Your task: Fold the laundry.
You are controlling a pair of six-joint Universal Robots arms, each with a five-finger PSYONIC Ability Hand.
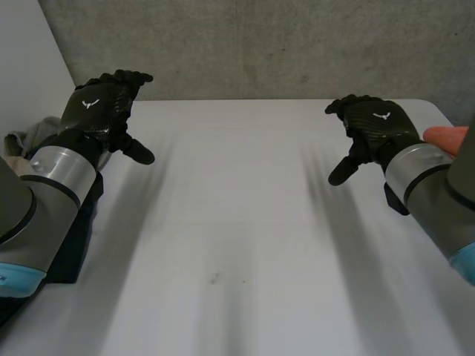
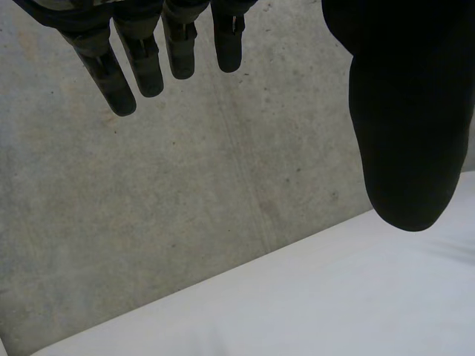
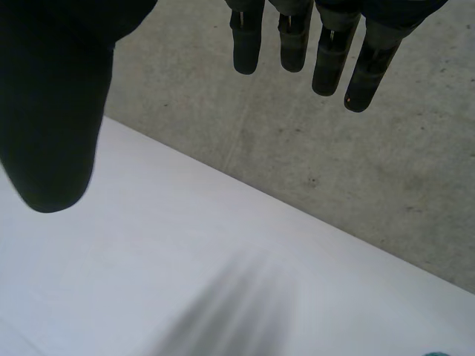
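My left hand hovers above the white table at the far left, fingers straight, thumb spread, nothing held. In the left wrist view its fingers and thumb hang free before the wall. My right hand floats over the far right of the table, also open and empty; its fingers and thumb stand apart in the right wrist view. A pile of laundry lies at the left table edge: a grey cloth behind my left arm and a dark cloth beside it.
A grey concrete wall rises right behind the table's far edge. An orange-pink object peeks out behind my right forearm at the right edge.
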